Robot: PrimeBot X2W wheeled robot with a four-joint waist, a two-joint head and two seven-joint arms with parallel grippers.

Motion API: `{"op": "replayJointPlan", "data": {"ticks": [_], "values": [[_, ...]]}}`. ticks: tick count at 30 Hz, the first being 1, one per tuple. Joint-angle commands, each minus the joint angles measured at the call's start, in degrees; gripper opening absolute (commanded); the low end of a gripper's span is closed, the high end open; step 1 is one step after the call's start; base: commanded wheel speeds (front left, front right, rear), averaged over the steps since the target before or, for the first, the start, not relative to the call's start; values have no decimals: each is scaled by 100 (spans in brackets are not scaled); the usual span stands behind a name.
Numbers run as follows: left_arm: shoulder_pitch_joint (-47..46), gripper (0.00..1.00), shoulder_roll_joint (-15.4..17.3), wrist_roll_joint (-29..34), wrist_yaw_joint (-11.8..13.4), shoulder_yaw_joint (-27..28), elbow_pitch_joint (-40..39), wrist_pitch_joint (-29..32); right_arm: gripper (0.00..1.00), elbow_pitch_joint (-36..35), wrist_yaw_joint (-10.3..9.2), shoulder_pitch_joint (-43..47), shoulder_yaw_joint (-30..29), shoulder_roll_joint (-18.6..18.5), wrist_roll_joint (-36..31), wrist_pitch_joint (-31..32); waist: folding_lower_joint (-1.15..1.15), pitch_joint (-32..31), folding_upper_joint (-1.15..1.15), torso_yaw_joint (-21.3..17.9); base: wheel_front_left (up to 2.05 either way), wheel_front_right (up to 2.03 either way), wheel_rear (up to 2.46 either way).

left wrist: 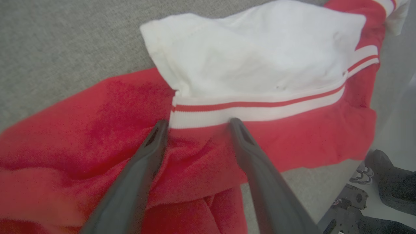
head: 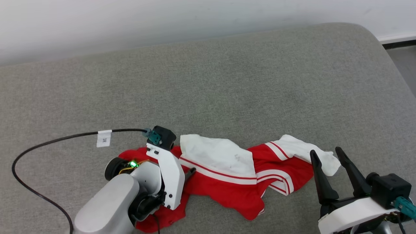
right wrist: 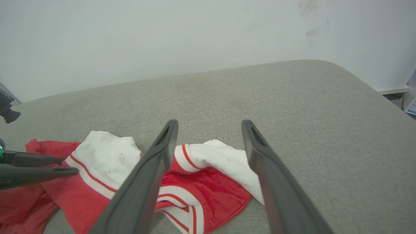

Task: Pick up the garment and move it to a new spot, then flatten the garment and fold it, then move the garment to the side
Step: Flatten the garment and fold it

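The garment (head: 227, 188) lies crumpled on the grey padded surface (head: 227, 81), red with two white sleeves and striped trim; its lettering is hidden. My left gripper (head: 191, 171) sits low over the garment's left part. In the left wrist view that gripper (left wrist: 199, 123) is open, its fingers straddling a ridge of the garment's red cloth (left wrist: 201, 152) just below the striped trim (left wrist: 260, 109). My right gripper (head: 326, 152) stands open beside the right white sleeve (head: 302, 149), holding nothing. The right wrist view shows the right gripper (right wrist: 209, 123) above the garment (right wrist: 208, 182) and the left gripper (right wrist: 68, 164) at the left.
A black cable with a white tag (head: 104, 138) loops across the surface left of my left arm. A white wall (head: 162, 19) runs behind. The surface rounds off at the far right corner, with floor (head: 404, 61) beyond. Dark robot base parts (left wrist: 357, 201) show below the surface's near edge.
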Motion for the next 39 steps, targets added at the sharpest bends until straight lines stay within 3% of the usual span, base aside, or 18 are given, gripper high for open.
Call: {"op": "replayJointPlan", "data": {"ticks": [1, 5, 10, 17, 21, 23, 26, 27, 28, 29, 39], "values": [[-103, 0, 16, -12, -39, 11, -86, -28, 100, 54, -2, -71, -14, 26, 51, -53, 0, 36, 0, -16, 0, 0, 0], [-166, 0, 61, 82, 40, 87, -267, -240, 100, 158, -2, -126, -67, 29, 95, -116, 0, 46, 0, 53, 0, 0, 0], [-145, 0, 106, 330, 349, 403, -579, -1048, 100, 239, -2, -163, -116, 29, 119, -84, 0, -1, 0, 241, 0, 0, 0], [515, 0, 254, 298, 1140, 1247, -1007, -2248, 100, 265, -2, -78, -216, 27, 156, 20, 0, -84, 0, 525, 0, 0, 0], [1321, 0, 271, 14, 1527, 1641, -1053, -2540, 100, 245, -2, -30, -289, 27, 175, 61, 0, -87, 0, 637, 0, 0, 0], [1705, 0, 241, -137, 1619, 1722, -1001, -2567, 100, 233, -2, -22, -325, 27, 196, 86, 0, -77, 0, 685, 0, 0, 0], [2160, 0, 146, -352, 1563, 1653, -854, -2482, 100, 213, -2, -24, -368, 27, 187, 110, 0, -74, 0, 736, 0, 0, 0], [2242, 26, 96, -403, 1528, 1602, -822, -2455, 100, 208, -2, -32, -377, 28, 181, 120, 0, -78, 0, 752, 0, 0, 0], [2308, 79, 61, -418, 1505, 1540, -783, -2430, 100, 185, -2, -49, -370, 28, 147, 112, 0, -85, 0, 765, 0, 0, 0], [2341, 100, 44, -384, 1483, 1505, -764, -2473, 100, 159, -2, -63, -376, 28, 116, 99, 0, -97, 0, 778, 0, 0, 0], [2097, 100, 245, 381, 1763, 1504, -1104, -3345, 100, -8, -2, 29, -384, 28, 54, 229, 0, -413, 0, 771, 0, 0, 0]]}}
